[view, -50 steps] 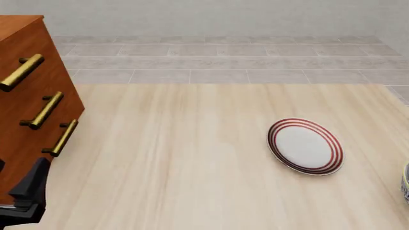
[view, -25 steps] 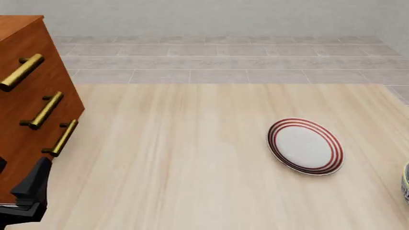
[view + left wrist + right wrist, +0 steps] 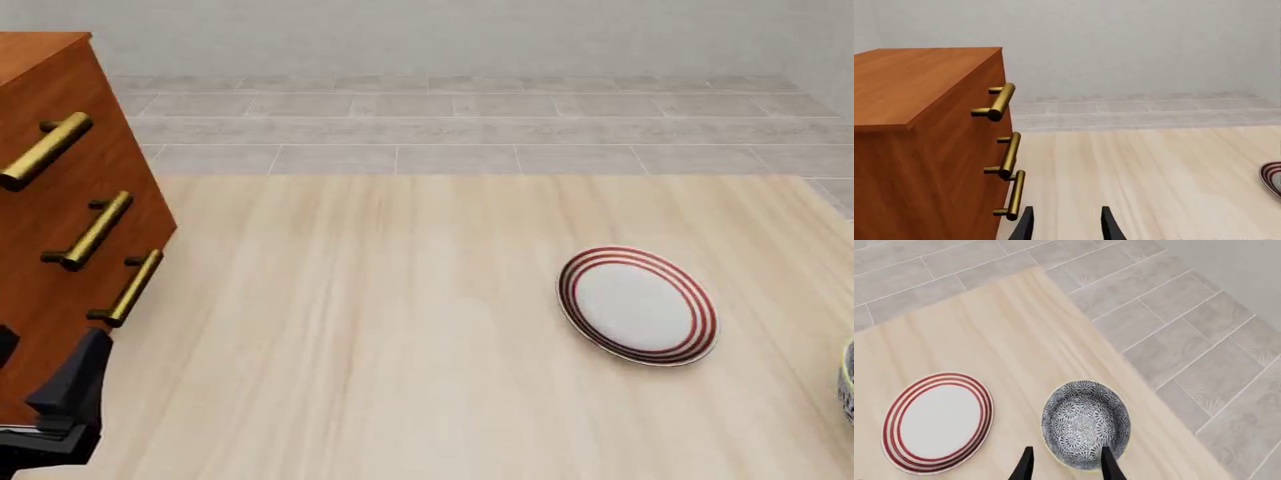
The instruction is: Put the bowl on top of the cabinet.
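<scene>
A round, deep ceramic bowl with a dense dark-blue-and-white floral pattern inside and a pale cream rim sits upright and empty on the pale, wood-grained surface, close to its right edge. In the front view only a sliver of the bowl shows at the frame's right border. Just beside the bowl, not touching, lies a flat white plate with red rings, also empty. The tall reddish-brown wooden cabinet, boxy with three brass bar handles, stands well apart from the bowl at the far left. The right pincer hovers above the bowl, fingers apart, holding nothing. The left pincer is near the cabinet's front, parted, also holding nothing.
</scene>
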